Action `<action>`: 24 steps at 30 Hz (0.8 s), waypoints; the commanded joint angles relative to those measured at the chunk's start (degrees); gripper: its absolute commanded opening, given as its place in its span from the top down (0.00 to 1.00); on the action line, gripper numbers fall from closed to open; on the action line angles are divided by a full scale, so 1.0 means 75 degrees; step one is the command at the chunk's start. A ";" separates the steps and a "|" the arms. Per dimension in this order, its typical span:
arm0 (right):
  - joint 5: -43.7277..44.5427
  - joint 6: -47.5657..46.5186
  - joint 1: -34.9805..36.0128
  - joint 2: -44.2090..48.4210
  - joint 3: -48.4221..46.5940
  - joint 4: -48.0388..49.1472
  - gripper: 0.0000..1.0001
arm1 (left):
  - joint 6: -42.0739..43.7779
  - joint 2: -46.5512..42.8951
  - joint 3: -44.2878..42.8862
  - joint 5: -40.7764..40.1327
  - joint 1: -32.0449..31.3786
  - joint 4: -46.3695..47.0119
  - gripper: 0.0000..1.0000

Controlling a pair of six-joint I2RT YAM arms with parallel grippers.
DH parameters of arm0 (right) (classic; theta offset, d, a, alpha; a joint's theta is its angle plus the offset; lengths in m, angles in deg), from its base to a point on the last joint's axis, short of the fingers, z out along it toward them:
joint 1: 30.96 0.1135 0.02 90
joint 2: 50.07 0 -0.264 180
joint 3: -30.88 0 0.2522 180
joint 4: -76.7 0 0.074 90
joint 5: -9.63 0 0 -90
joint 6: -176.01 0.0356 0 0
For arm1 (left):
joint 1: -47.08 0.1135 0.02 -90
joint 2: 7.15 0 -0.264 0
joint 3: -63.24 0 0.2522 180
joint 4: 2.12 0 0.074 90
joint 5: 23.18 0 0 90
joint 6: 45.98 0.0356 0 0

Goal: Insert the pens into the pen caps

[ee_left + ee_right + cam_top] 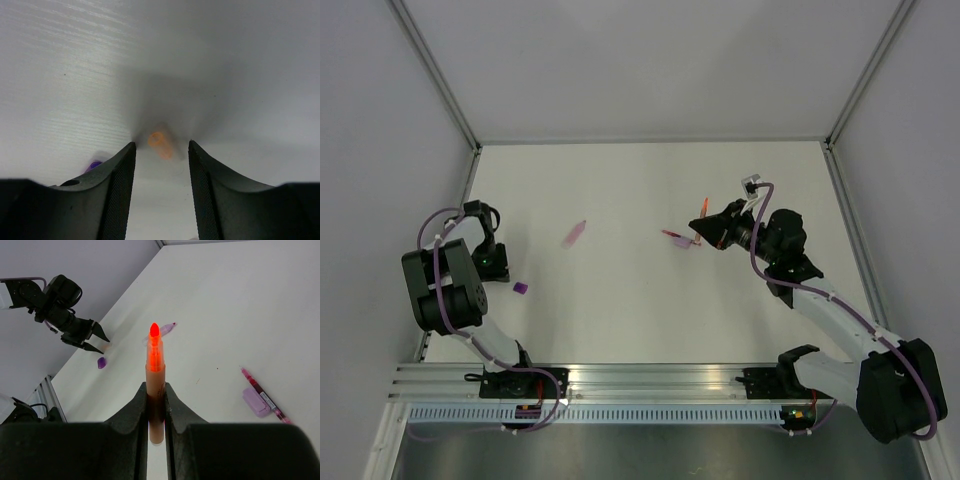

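Three pens: orange pen (155,385) clamped upright between the narrow jaws of the right gripper (156,402), tip up; pale pink pen (576,233) lying loose mid-table; thin magenta pen (262,395) lying near the right gripper; three caps: orange cap (160,143), purple cap (520,287), lilac cap (256,402) just beside the magenta pen, contact unclear; white table (620,320) closed by grey walls (650,60) on left, back and right, metal rail (650,378) along the near edge; wide bare stretch between the two arms; left gripper (161,150) low over the table close to the left edge, jaws apart, orange cap lying between its fingertips with a gap on each side; purple cap just outside its left finger (117,190), partly hidden.
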State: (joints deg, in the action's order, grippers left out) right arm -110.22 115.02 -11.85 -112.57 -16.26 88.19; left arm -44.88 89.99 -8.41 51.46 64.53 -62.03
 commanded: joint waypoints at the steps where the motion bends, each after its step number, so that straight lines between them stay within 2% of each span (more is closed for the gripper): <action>1: -0.0146 0.0069 -0.0041 0.0247 0.0033 0.0347 1.00 | -0.0205 0.0184 -0.0215 -0.0273 0.0040 0.0048 0.49; 3: -0.0146 0.0069 -0.0041 0.0282 0.0045 0.0336 1.00 | -0.0193 0.0243 -0.0203 -0.0261 0.0040 0.0071 0.57; 8: -0.0146 0.0081 -0.0041 0.0329 0.0057 0.0347 1.00 | -0.0100 0.0278 -0.0180 -0.0203 0.0028 0.0177 0.69; 11: -0.0146 0.0092 -0.0041 0.0364 0.0057 0.0336 1.00 | 0.0017 0.0266 -0.0180 -0.0156 0.0029 0.0259 0.80; 12: -0.0146 0.0092 -0.0041 0.0388 0.0057 0.0324 1.00 | 0.0053 0.0278 -0.0203 -0.0144 0.0028 0.0259 0.88; 14: -0.0134 0.0092 -0.0041 0.0411 0.0069 0.0324 1.00 | 0.0169 0.0231 -0.0227 -0.0144 0.0040 0.0271 0.97; 18: -0.0099 0.0104 -0.0041 0.0482 0.0092 0.0336 1.00 | 0.0544 -0.0038 -0.0203 0.0066 0.0040 0.0516 0.98; 24: -0.0099 0.0163 -0.0041 0.0377 0.0092 0.0418 1.00 | 0.3213 -0.0518 -0.0742 0.0255 -0.0533 0.1838 0.98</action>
State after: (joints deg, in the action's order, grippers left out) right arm -110.33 115.64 -11.87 -110.05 -15.74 88.65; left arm -33.85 89.56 -9.74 52.31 63.13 -55.67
